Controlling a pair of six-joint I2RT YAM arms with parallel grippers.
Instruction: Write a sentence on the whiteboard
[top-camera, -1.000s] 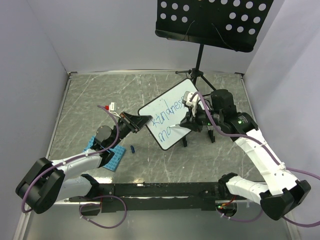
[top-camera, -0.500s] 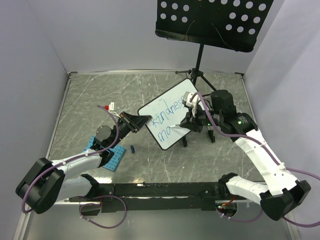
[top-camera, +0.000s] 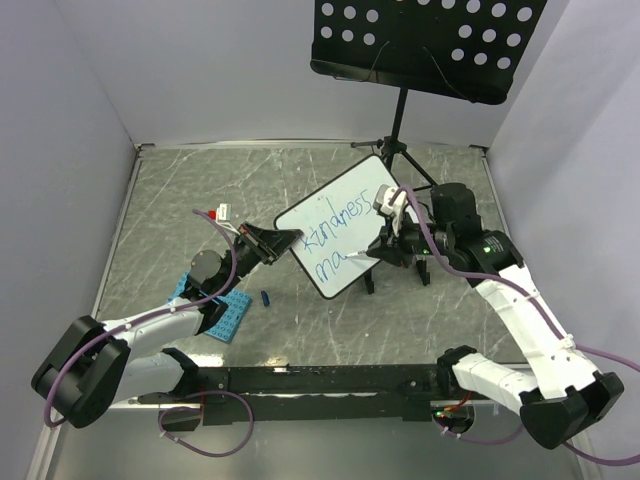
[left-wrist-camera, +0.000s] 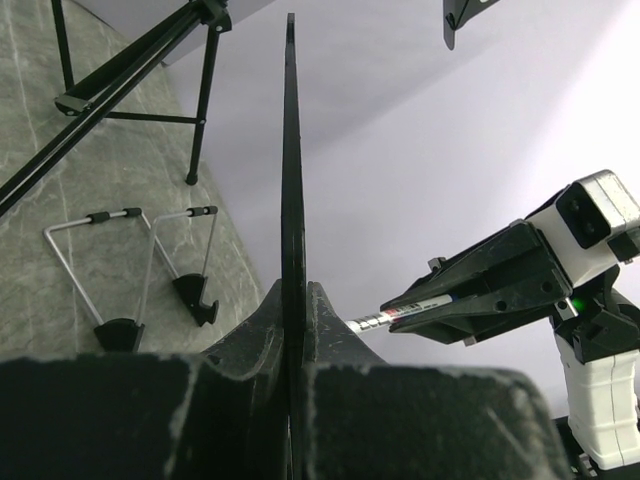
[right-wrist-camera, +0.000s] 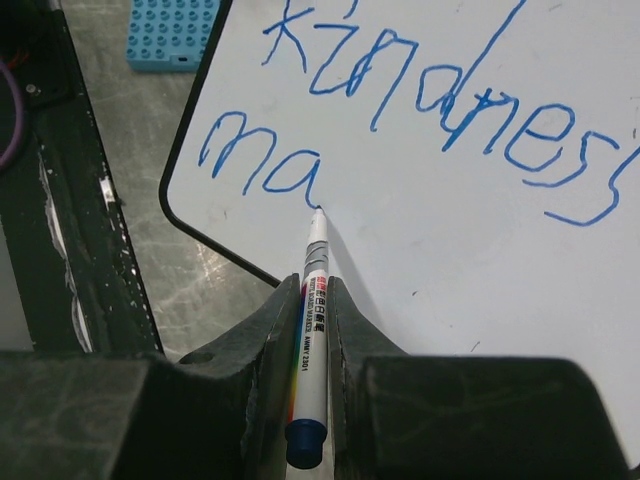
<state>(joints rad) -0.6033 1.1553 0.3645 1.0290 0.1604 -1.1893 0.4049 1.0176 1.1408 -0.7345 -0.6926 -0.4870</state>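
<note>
Whiteboard (top-camera: 335, 235) tilted over middle of table (top-camera: 170, 200), left edge clamped between shut fingers of left gripper (top-camera: 283, 241). Seen edge-on from left wrist view, pinched tight with no gap. Sentence (right-wrist-camera: 430, 100) in blue script: "kindness" on upper line, "ma" on lower. Right gripper (right-wrist-camera: 314, 295) at board's right side, closed tight on marker (right-wrist-camera: 311, 340), tip touching board at tail of the "a". Blue studded plate (top-camera: 225, 312) flat on table, near left. Music stand (top-camera: 425, 45) at far side.
</note>
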